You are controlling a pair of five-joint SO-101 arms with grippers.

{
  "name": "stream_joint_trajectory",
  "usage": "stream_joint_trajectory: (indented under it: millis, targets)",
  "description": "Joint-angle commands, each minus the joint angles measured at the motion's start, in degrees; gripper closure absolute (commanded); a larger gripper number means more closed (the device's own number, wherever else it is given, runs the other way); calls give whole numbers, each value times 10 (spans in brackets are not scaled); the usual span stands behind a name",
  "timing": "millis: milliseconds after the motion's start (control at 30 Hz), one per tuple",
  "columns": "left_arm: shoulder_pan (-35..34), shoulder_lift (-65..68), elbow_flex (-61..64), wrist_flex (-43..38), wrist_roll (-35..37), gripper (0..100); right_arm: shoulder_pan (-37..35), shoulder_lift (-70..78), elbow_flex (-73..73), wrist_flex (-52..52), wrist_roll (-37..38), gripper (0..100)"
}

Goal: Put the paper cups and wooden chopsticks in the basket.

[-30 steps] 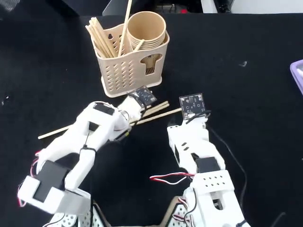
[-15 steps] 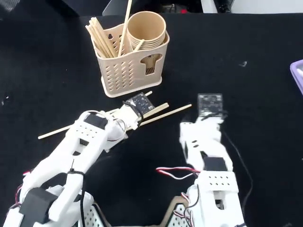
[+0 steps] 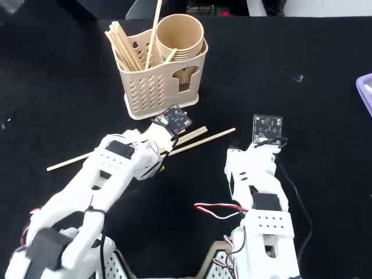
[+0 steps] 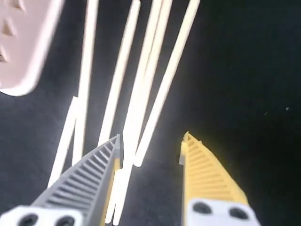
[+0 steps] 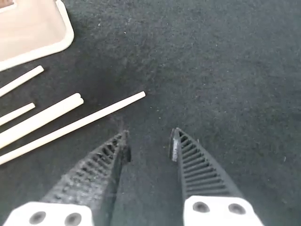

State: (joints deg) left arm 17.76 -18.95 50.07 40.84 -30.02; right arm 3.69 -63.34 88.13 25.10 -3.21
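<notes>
A beige slotted basket (image 3: 157, 81) stands at the back of the black table, holding stacked paper cups (image 3: 180, 36) and several upright wooden chopsticks (image 3: 125, 46). More chopsticks (image 3: 200, 139) lie flat on the cloth in front of it. My left gripper (image 4: 150, 143) hovers open over their near ends, several chopsticks (image 4: 162, 84) running between its fingers. My right gripper (image 5: 148, 141) is open just beside the tip of the nearest chopstick (image 5: 75, 125), with bare cloth between its fingers. The basket's base (image 5: 33, 33) lies beyond it.
A long chopstick (image 3: 70, 161) sticks out to the left from under the left arm. A purple container edge (image 3: 365, 87) shows at the table's right side. Red and white wires (image 3: 218, 210) loop beside the right arm's base.
The right arm has swung to the right, away from the chopsticks. The left arm has shifted, with its gripper staying over the chopsticks in front of the basket.
</notes>
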Motion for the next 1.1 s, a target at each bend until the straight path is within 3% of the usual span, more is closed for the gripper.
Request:
stream_joint_trajectory:
  millis: [0, 233, 700, 933, 1067]
  targets:
    - [1, 64, -59, -7, 8, 787, -6, -13, -29, -11, -5, 848]
    - [-3, 146, -128, -6, 6, 788, -20, -12, -27, -11, -4, 848]
    - [6, 148, -92, -6, 9, 788, -20, -11, -27, -11, -4, 848]
    - [9, 144, -58, -6, 7, 924, -20, -11, -27, -11, -4, 848]
    - [11, 142, -51, -6, 7, 954, -20, -11, -27, -11, -4, 848]
